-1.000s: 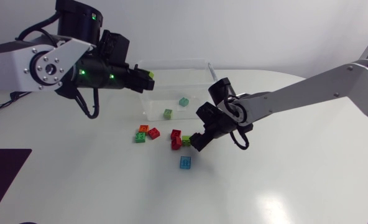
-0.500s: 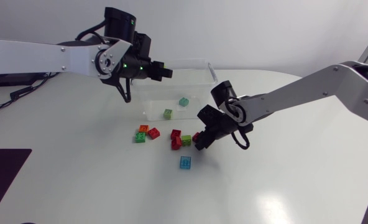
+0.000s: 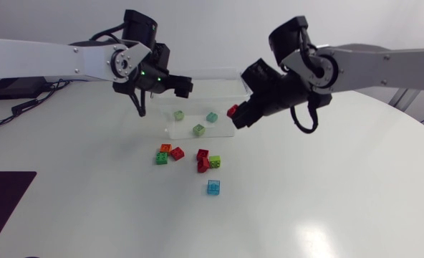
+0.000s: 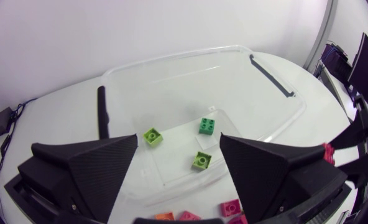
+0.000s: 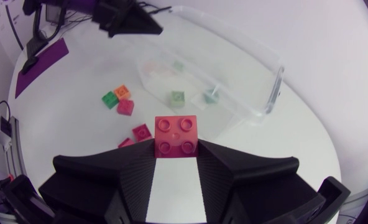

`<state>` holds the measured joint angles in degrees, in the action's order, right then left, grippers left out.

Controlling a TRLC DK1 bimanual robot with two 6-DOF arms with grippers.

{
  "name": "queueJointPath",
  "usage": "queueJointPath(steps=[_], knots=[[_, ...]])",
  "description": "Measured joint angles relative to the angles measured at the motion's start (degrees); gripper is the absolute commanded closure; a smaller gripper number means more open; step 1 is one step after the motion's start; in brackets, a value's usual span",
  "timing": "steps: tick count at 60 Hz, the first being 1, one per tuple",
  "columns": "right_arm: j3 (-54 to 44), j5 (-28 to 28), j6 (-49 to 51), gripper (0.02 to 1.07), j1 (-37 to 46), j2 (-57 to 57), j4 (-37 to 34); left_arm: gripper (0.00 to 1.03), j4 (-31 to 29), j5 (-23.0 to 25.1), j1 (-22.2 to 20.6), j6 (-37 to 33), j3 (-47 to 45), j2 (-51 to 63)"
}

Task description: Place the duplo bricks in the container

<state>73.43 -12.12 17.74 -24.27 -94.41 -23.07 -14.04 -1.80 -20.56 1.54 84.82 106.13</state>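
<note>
The clear container (image 3: 230, 80) stands at the table's back with three green bricks in it: a light one (image 3: 178, 115), a teal one (image 3: 212, 116) and a green one (image 3: 198, 130). My left gripper (image 3: 182, 87) hangs open and empty over its left end. In the left wrist view the same bricks (image 4: 151, 136) (image 4: 207, 126) (image 4: 202, 160) lie below the open fingers (image 4: 91, 168). My right gripper (image 3: 235, 114) is shut on a red brick (image 3: 232, 111) (image 5: 176, 136), raised by the container's front right corner.
Loose bricks lie in front of the container: orange (image 3: 165, 148), green (image 3: 161, 158), red (image 3: 177, 153), two red (image 3: 203, 159) beside a lime one (image 3: 215, 161), and a blue one (image 3: 213, 187) nearer the front. The right wrist view shows the container (image 5: 268, 81) ahead.
My left gripper opened over the container and the light green brick now lies inside. My right gripper shut on a red brick on the table and lifted it up toward the container.
</note>
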Motion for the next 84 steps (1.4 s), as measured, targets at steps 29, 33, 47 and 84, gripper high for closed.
queueJointPath(steps=[29,33,47,84], knots=[[25.5,3.9,-7.2,0.79,0.0,-15.7,-1.7,0.06,-8.1,2.8,7.0,0.0,-20.8,-14.2],[28.3,5.1,-7.9,0.63,0.0,-19.1,-1.7,0.07,-8.6,3.7,6.9,0.0,-22.4,-13.6],[34.4,8.0,-9.2,0.07,0.2,-27.0,-2.5,0.07,-8.5,5.4,4.0,2.5,-23.1,-8.0],[1.8,8.7,-10.5,0.07,-2.8,2.5,2.1,0.62,-4.9,-0.2,0.5,9.3,-19.7,5.0]])
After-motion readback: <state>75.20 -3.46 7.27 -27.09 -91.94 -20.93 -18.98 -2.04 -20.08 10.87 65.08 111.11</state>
